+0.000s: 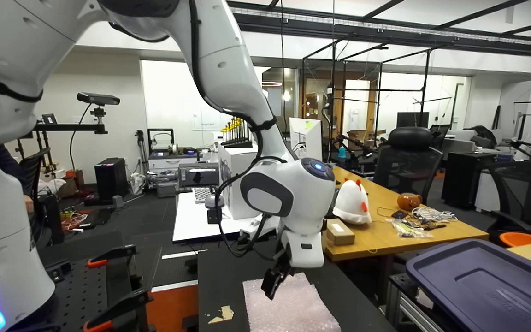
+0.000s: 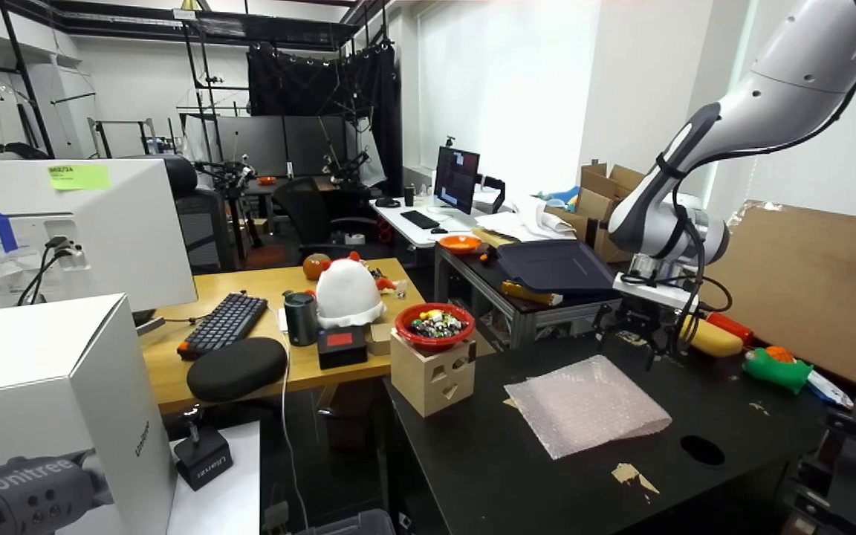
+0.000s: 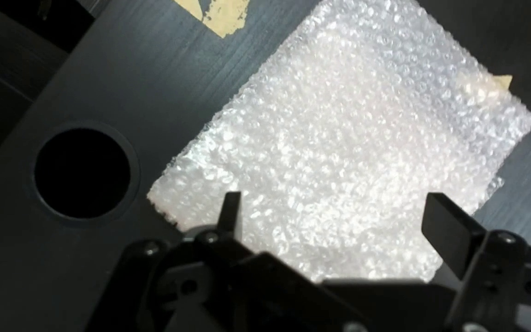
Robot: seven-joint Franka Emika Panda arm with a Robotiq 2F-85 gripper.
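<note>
A folded sheet of pinkish, clear bubble wrap (image 3: 330,138) lies flat on the black table (image 2: 502,475). Both exterior views show it too, as bubble wrap (image 1: 288,304) and bubble wrap (image 2: 591,405). My gripper (image 3: 333,207) is open, its two black fingers wide apart with nothing between them. Seen from the wrist, the fingertips overlap the wrap's near part. In an exterior view the gripper (image 2: 627,348) hangs above the table at the wrap's far side, apart from it. How high it stands is hard to judge.
A round hole (image 3: 82,173) opens in the table beside the wrap, near torn tape (image 2: 632,475). A wooden shape box (image 2: 432,379) carries a red bowl (image 2: 407,327) of small pieces. Behind the gripper lie a yellow toy (image 2: 718,338), a green toy (image 2: 777,371) and a cardboard sheet (image 2: 822,290).
</note>
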